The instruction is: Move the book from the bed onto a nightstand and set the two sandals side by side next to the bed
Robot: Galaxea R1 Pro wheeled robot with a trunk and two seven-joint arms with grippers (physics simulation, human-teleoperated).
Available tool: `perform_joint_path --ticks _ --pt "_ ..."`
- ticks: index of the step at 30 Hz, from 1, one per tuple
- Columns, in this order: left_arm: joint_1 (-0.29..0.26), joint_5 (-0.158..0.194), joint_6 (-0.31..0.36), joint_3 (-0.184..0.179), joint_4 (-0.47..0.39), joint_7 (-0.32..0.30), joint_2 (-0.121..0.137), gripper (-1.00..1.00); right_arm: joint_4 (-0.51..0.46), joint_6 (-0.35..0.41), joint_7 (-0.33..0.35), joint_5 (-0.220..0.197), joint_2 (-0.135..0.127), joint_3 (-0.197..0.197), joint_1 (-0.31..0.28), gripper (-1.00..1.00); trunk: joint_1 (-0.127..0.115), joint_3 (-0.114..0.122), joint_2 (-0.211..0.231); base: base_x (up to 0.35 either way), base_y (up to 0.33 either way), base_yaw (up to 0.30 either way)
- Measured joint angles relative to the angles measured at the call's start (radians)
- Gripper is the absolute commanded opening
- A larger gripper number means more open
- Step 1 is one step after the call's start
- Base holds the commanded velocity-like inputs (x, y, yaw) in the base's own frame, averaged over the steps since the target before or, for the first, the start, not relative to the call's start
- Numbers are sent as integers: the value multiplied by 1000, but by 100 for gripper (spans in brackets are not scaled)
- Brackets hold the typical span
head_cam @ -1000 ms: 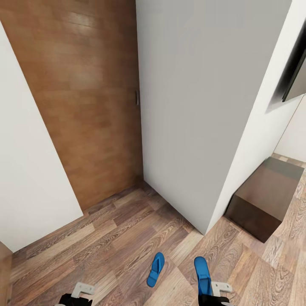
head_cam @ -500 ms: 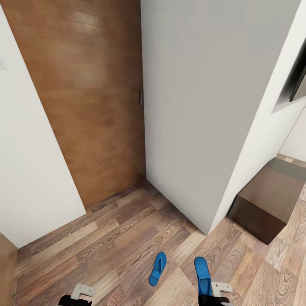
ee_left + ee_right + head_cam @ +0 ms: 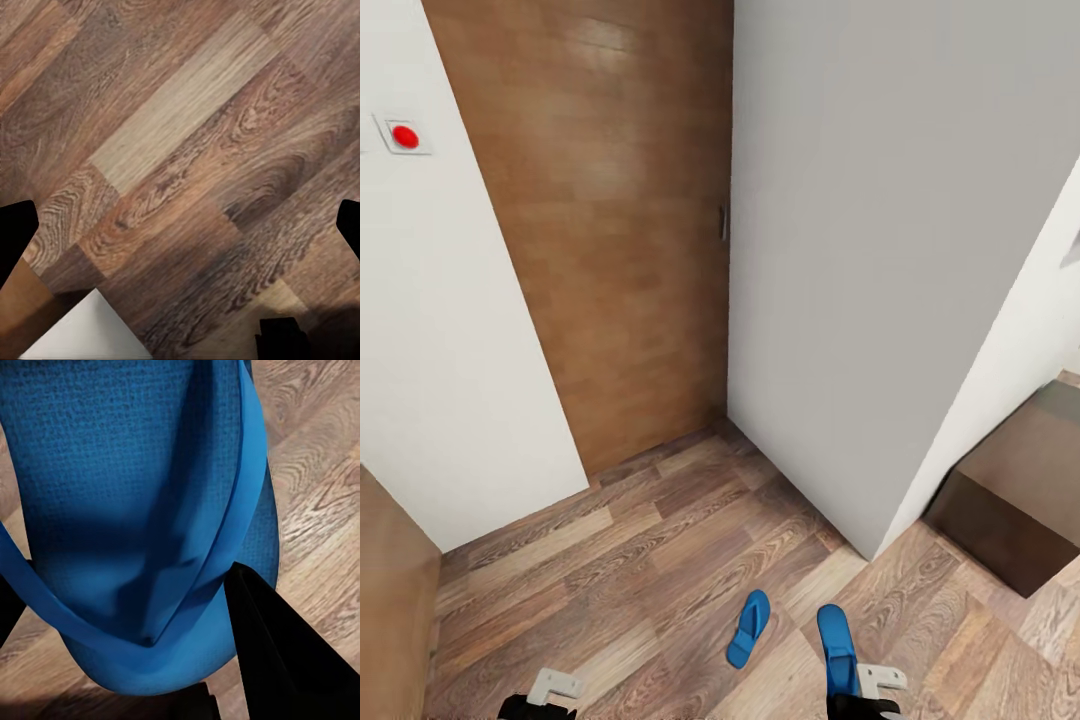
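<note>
Wood-plank floor [image 3: 640,560] runs up to a brown door [image 3: 630,250] set between white walls [image 3: 860,250] (a red button [image 3: 404,136] sits on the left one). The right gripper [image 3: 131,607] has its fingers [image 3: 277,652] clamped on one blue sandal [image 3: 838,645]; the other sandal [image 3: 749,627] lies on the floor just beside it. The left gripper [image 3: 180,225] hangs over bare planks, fingers apart. A dark low cabinet [image 3: 1015,500] stands to the right.

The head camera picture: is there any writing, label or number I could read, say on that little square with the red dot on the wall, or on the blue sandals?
None can be read.
Wall plate: a plain red dot on a white square, no lettering.
Sandal on the floor: plain blue, no brand.
Sandal at the right gripper: plain blue, no mark.
Brown door: bare wood.
</note>
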Motion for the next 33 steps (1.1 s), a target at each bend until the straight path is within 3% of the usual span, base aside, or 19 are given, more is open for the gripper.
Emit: perform_joint_path --ticks 24,33 --pt "0 -2 2 -2 0 -1 0 100 0 0 0 0 2 1 1 -100 0 -3 0 141 -24 27" --pt "1 -4 5 -4 0 -1 -1 100 0 0 0 0 3 2 1 -100 0 -4 0 60 -91 194"
